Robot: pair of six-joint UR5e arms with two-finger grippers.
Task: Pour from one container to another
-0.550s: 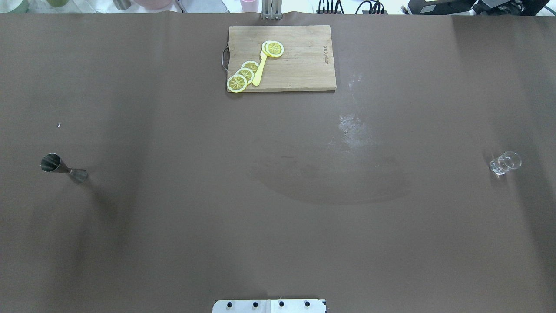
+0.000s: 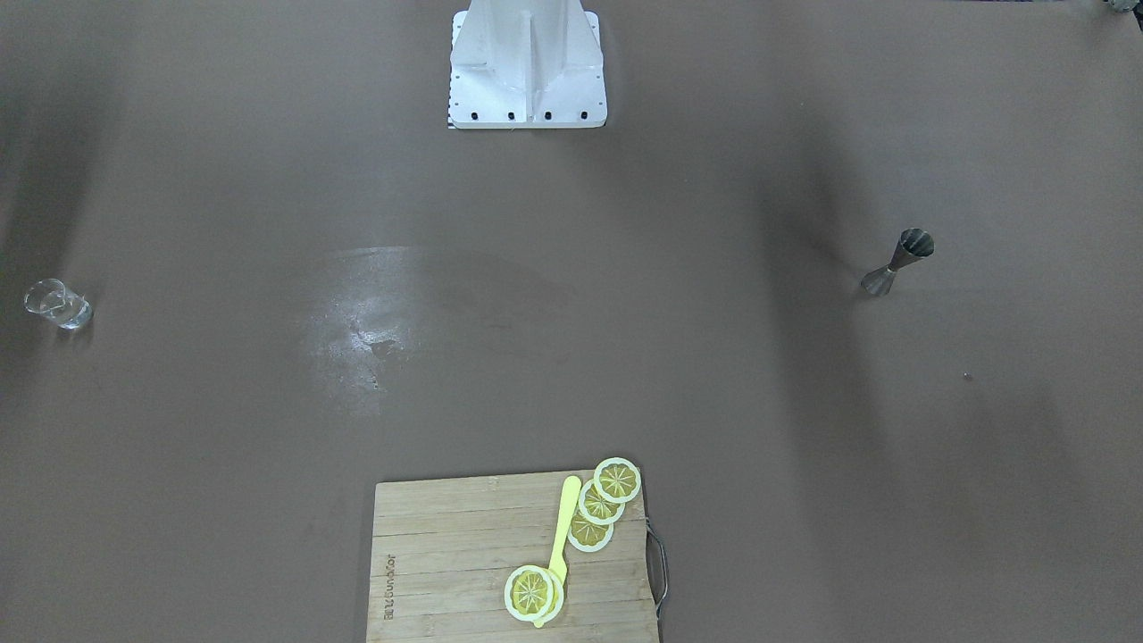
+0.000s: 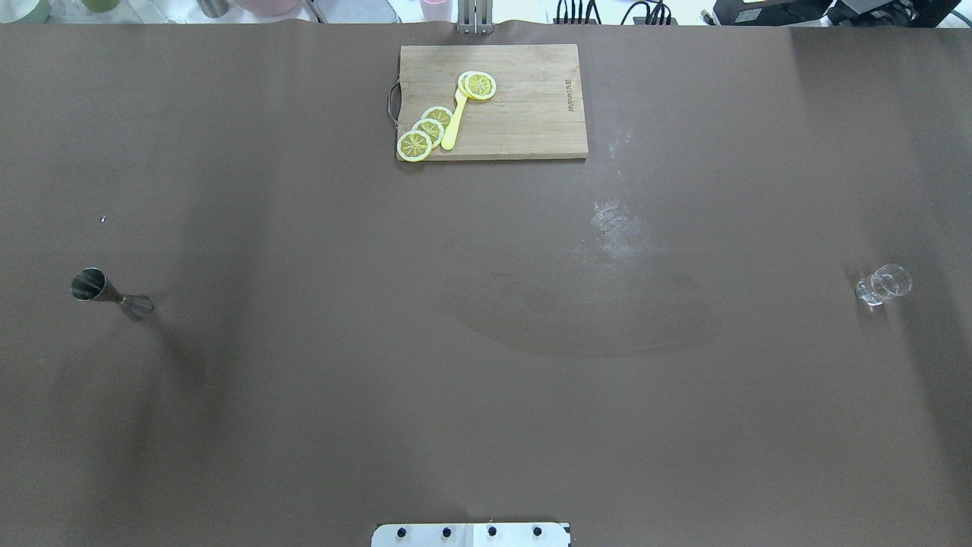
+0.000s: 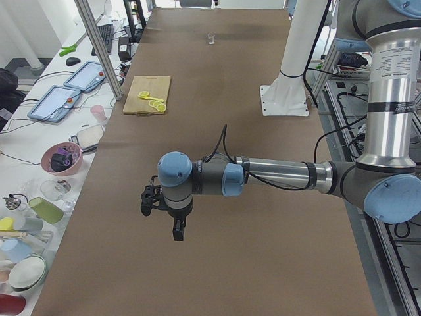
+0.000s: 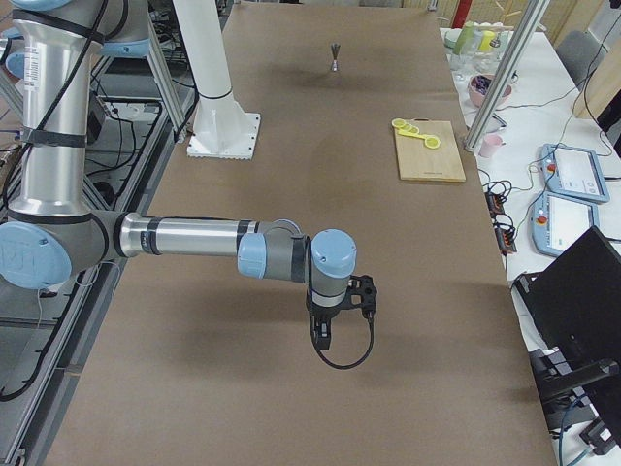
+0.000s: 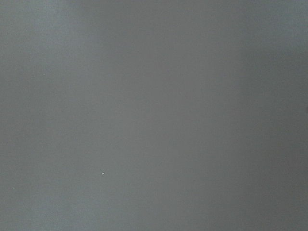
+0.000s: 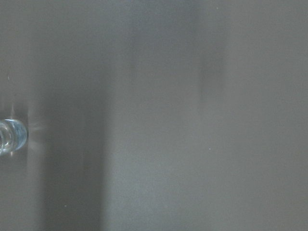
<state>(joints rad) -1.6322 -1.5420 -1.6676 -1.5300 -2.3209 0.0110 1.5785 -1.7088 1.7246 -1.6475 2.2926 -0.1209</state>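
Note:
The grey metal jigger [image 3: 114, 294] stands upright at the table's left end, also seen in the front-facing view [image 2: 897, 261] and far off in the exterior right view [image 5: 334, 54]. The clear glass cup [image 3: 883, 284] stands at the right end; it shows too in the front-facing view [image 2: 57, 304], the exterior left view [image 4: 211, 38] and at the right wrist view's left edge [image 7: 10, 136]. My left gripper [image 4: 177, 236] hangs above the table's left end, pointing down. My right gripper [image 5: 323, 340] hangs over the right end. Both show only in side views, so I cannot tell open from shut.
A wooden cutting board [image 3: 531, 114] with lemon slices [image 3: 425, 131] and a yellow utensil [image 3: 454, 121] lies at the far middle. A whitish smear [image 3: 616, 226] marks the cloth right of centre. The robot's white base [image 2: 527, 67] stands at the near edge.

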